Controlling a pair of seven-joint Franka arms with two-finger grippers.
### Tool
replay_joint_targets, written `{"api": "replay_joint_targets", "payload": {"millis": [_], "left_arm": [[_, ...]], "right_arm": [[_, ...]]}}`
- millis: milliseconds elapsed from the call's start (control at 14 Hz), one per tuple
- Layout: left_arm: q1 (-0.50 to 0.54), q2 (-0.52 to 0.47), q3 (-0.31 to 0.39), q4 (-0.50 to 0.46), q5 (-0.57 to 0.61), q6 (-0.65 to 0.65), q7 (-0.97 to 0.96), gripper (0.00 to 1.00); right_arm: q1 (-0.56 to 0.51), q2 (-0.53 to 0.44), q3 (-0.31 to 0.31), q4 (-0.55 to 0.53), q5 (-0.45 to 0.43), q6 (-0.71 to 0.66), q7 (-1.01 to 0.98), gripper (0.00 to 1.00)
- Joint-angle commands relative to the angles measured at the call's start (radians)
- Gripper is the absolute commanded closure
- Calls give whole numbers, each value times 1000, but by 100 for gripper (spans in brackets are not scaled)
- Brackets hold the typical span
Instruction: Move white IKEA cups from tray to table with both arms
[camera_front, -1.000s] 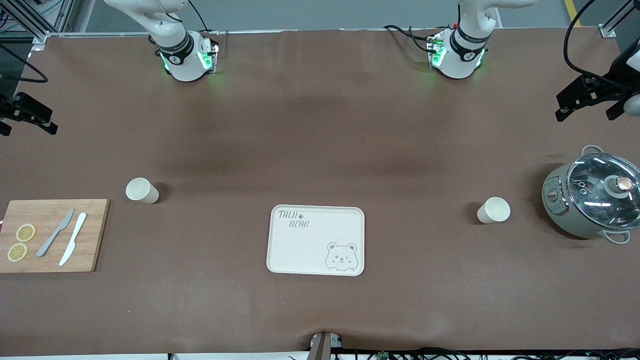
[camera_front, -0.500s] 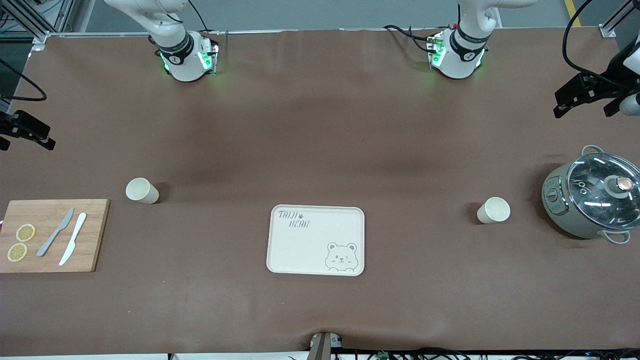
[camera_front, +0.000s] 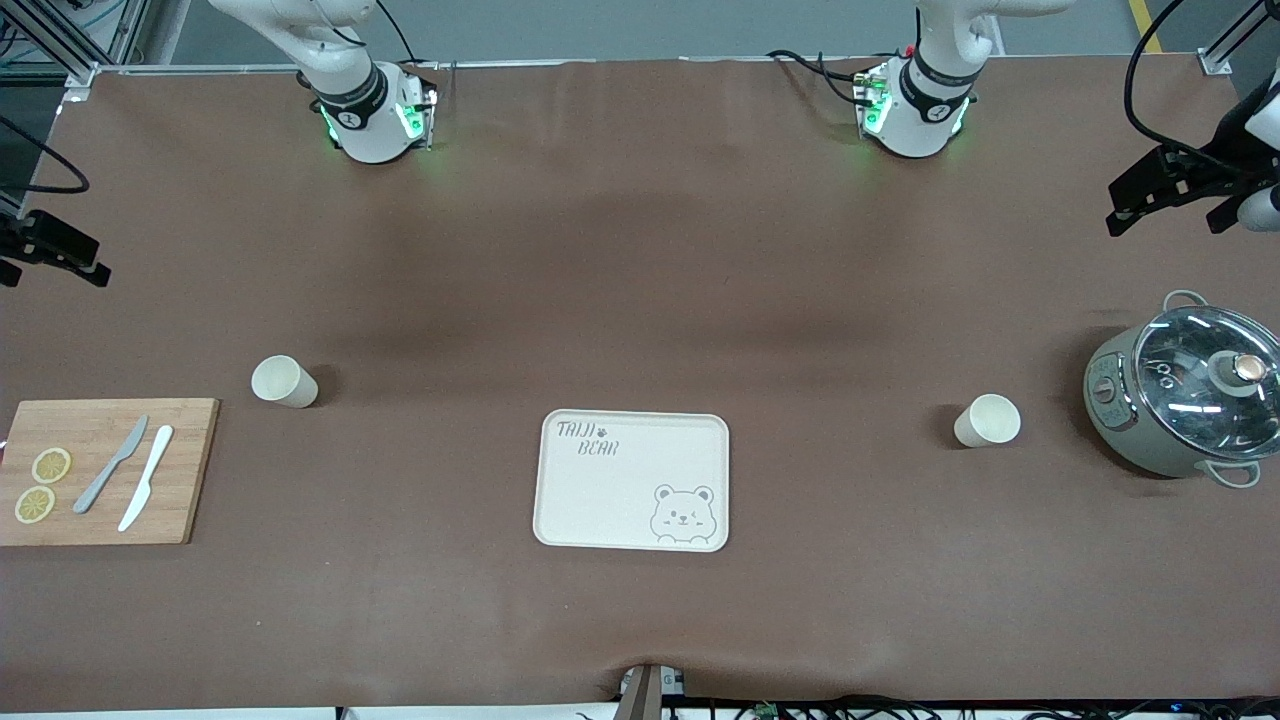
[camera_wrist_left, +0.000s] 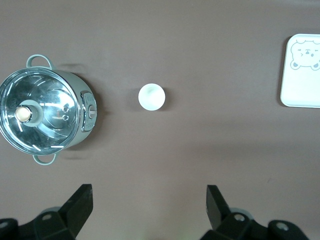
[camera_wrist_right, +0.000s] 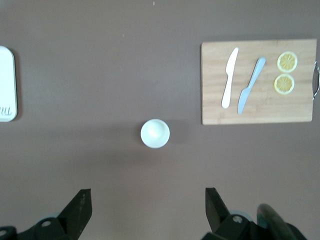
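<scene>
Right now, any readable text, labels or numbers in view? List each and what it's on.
"TAIJI BEAR": printed on the cream tray, in the corner away from its bear drawing.
Markings on the pot's control panel: too small to read.
Round marks on both arm bases: not legible.
Cups, cutting board and knives: no text visible.

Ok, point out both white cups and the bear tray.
cup by the cutting board (camera_front: 284, 381): front view, its side wall.
cup by the pot (camera_front: 987, 420): front view, its rim.
bear tray (camera_front: 600, 500): front view, bare floor.
</scene>
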Motion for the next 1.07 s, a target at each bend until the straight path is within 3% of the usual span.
{"api": "replay_joint_targets", "payload": {"millis": [0,1000], "left_arm": [[-8,16,-4,18,-4,-17,3,0],[-5,36,-12,22,3,-6,-9,0]], "right_arm": [[-9,-13,10,25,-7,-58,8,0],[5,-12,12,23,21,-34,11,0]]}}
